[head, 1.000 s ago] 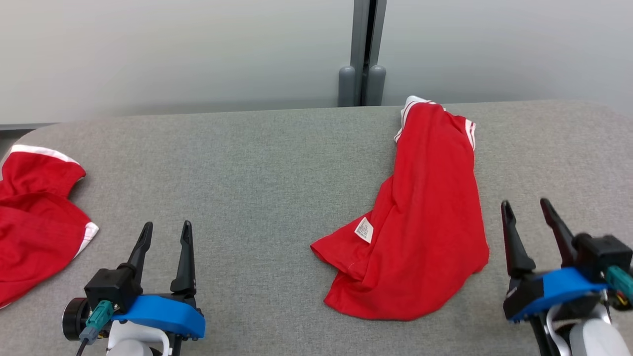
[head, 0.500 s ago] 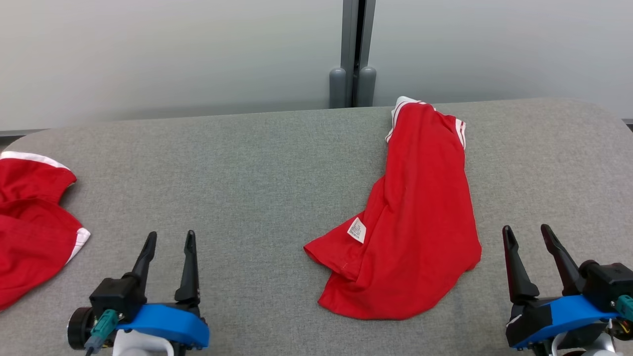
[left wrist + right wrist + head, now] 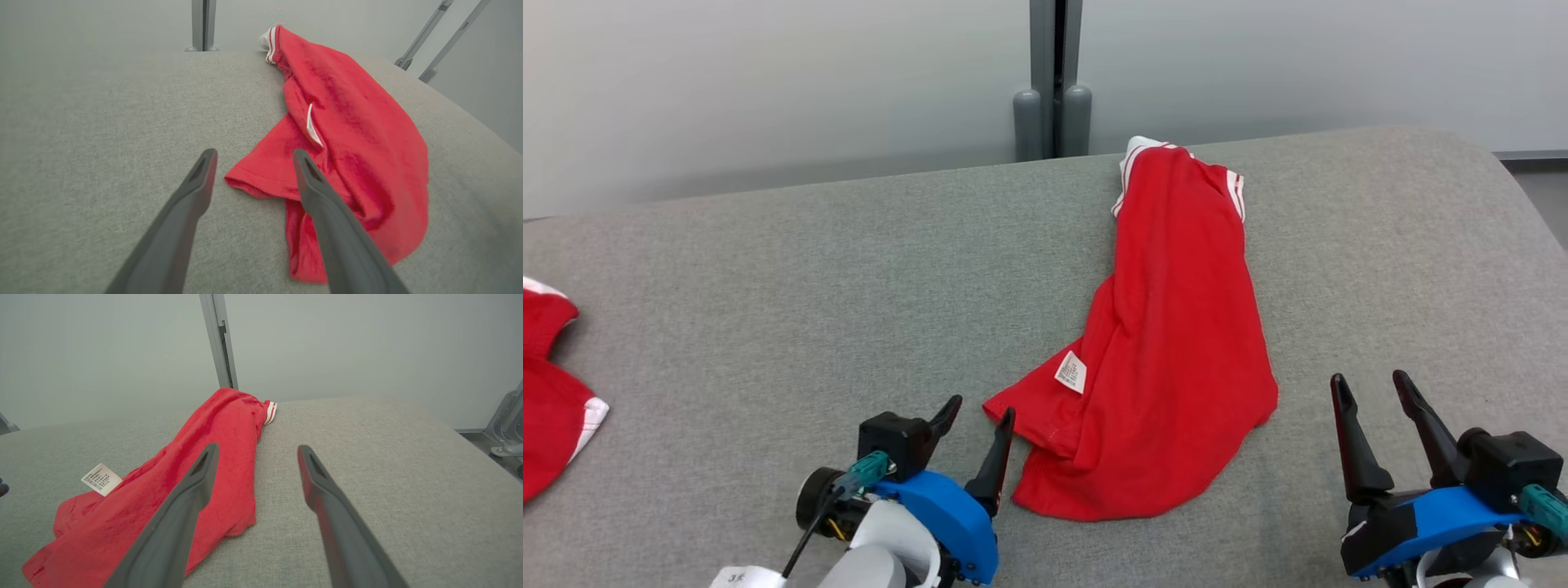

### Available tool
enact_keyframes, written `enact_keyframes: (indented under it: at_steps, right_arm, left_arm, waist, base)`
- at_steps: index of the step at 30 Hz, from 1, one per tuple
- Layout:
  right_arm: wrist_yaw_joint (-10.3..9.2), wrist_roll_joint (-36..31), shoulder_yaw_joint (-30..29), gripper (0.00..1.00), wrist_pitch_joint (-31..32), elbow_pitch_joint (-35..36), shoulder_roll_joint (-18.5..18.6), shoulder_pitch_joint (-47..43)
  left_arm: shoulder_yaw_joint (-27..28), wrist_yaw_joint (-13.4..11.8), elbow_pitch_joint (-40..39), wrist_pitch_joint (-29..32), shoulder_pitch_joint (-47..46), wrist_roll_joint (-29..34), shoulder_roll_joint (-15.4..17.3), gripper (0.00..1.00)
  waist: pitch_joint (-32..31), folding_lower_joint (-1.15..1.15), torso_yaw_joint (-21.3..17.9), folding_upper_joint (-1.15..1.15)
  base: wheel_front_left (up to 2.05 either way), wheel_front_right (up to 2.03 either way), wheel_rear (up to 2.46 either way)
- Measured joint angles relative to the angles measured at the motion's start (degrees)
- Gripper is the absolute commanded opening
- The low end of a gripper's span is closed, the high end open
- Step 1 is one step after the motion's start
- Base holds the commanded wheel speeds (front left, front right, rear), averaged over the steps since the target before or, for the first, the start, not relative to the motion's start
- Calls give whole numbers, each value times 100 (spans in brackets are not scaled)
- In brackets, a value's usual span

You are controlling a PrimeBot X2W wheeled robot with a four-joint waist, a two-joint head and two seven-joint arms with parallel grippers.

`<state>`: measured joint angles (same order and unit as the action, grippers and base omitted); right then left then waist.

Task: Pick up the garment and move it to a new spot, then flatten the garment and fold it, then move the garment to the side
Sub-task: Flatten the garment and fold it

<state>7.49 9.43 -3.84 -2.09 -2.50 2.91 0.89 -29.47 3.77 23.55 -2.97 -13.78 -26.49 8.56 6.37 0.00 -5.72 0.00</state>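
Observation:
The garment (image 3: 1168,343) is a red shirt with white-striped trim and a white care label, lying crumpled in a long heap on the grey table (image 3: 768,278). It also shows in the left wrist view as the garment (image 3: 351,134) and in the right wrist view as the garment (image 3: 196,473). My left gripper (image 3: 980,408) is open, its fingertips right beside the garment's near left corner, a little apart from the cloth. My right gripper (image 3: 1368,384) stands open to the right of the garment, with nothing between its fingers.
A second red garment (image 3: 547,400) with white trim lies at the table's left edge. A grey post (image 3: 1054,82) rises behind the table against a pale wall. The table's right corner rounds off at the far right.
My left gripper has moved right, up to the garment's near left corner. The camera has turned right, so the whole scene has shifted left. Both grippers stay open.

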Motion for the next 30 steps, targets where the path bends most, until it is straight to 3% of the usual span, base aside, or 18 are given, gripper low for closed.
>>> enact_keyframes:
  at_steps: [5, 10, 24, 25, 26, 27, 30]
  right_arm:
    - [0, 21, 127, 100, -30, -55, 0, 16]
    - [0, 43, 252, 100, -78, -138, -1, 83]
    - [0, 76, 388, 100, -153, -219, -1, 97]
    - [0, 76, 401, 100, -154, -219, -1, 98]
    - [0, 76, 416, 100, -155, -215, -1, 103]
    - [0, 76, 426, 100, -155, -214, -1, 115]
    - [0, 70, 464, 100, -158, -203, -1, 141]
  left_arm:
    - [-86, 21, 470, 387, -137, -202, -203, 100]
    - [62, -133, 758, 554, -191, -491, -358, 100]
    - [211, -332, 1337, 1095, -450, -1155, -523, 100]
    - [215, -323, 1385, 1094, -495, -1210, -531, 89]
    - [214, -310, 1432, 1090, -545, -1256, -534, 40]
    - [193, -278, 1492, 1078, -600, -1280, -534, 0]
    - [131, -278, 1622, 907, -736, -1260, -542, 0]
  waist:
    - [64, 0, -208, 0]
    - [96, 0, -414, 0]
    - [156, 0, -738, 0]
    - [165, 0, -750, 0]
    - [174, 0, -762, 0]
    - [184, 0, -772, 0]
    - [205, 0, -786, 0]
  base:
    - [0, 0, 0]
    - [0, 0, 0]
    - [0, 0, 0]
    - [0, 0, 0]
    - [0, 0, 0]
    - [0, 0, 0]
    - [0, 0, 0]
